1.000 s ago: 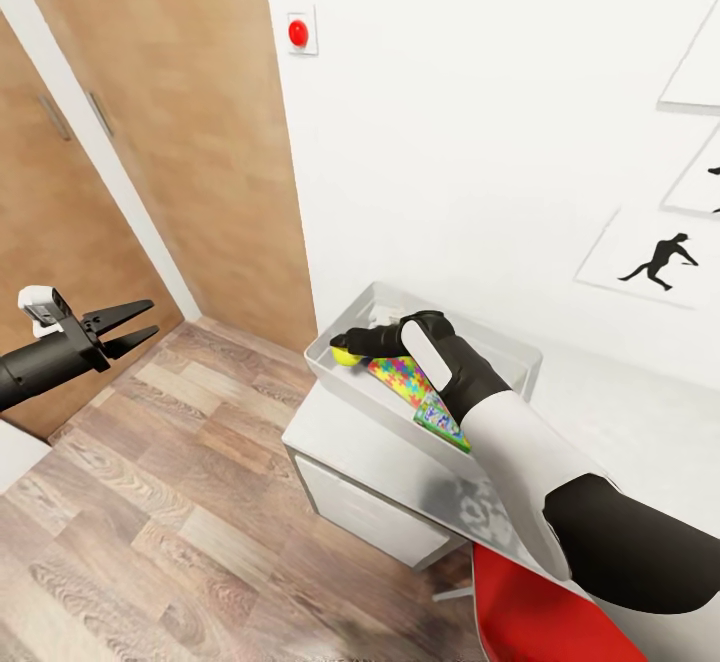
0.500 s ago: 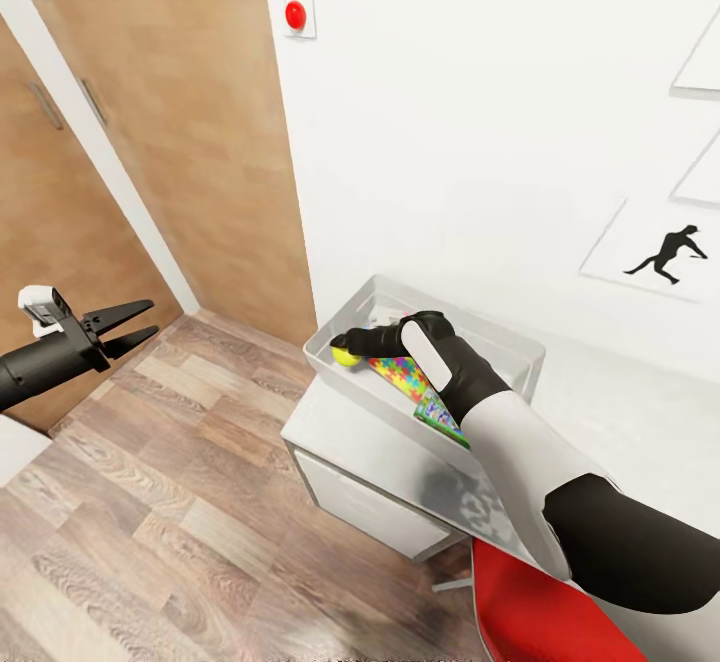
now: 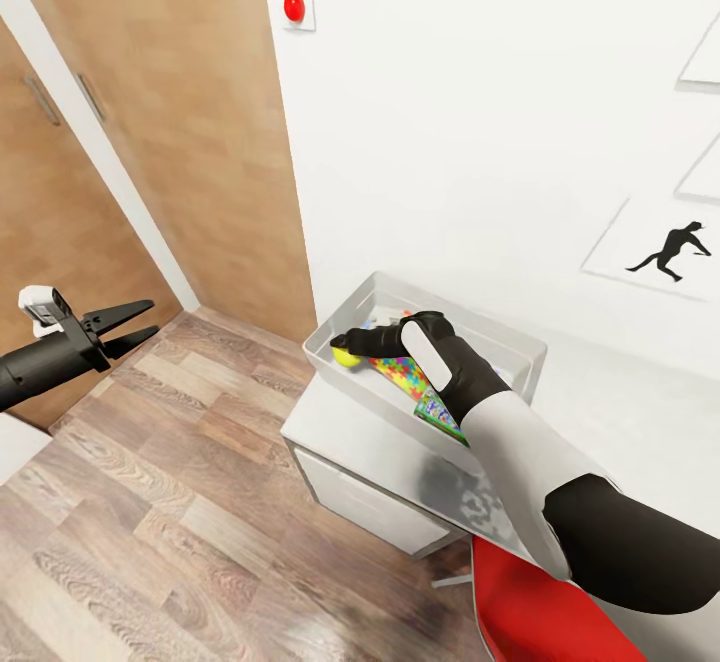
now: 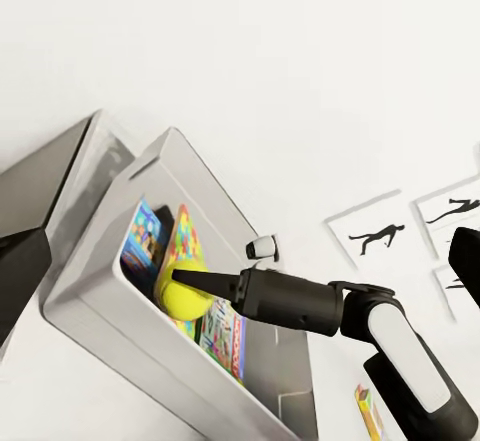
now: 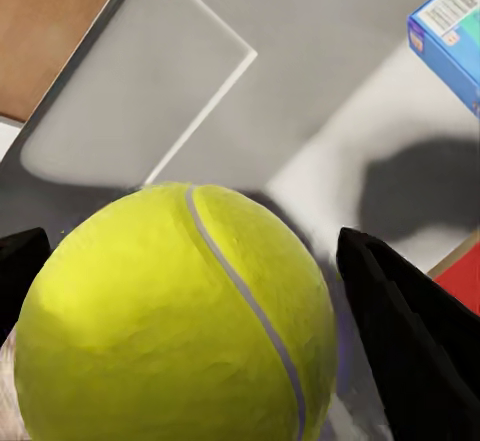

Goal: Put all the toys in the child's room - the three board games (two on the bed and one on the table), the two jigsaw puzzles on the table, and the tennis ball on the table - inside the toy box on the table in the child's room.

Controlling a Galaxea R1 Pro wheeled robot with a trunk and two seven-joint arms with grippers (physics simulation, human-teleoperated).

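**Now: ball over the bin, release pending**

The tennis ball (image 3: 345, 356) sits clamped between the right gripper (image 3: 350, 346) jaws, centre of the head frame, just inside the toy box (image 3: 335, 374) near wall, above a jigsaw puzzle (image 3: 400, 374). I judge straight down is the grey box interior, with toys in it. The left gripper (image 3: 128, 327), jaws parted and empty, hangs well apart at mid-left.

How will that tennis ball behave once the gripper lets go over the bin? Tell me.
The tennis ball is round, so it will likely roll or bounce off the tilted jigsaw puzzle beneath it. The toy box walls should probably contain it. Looks light, since the right gripper pinches it easily.
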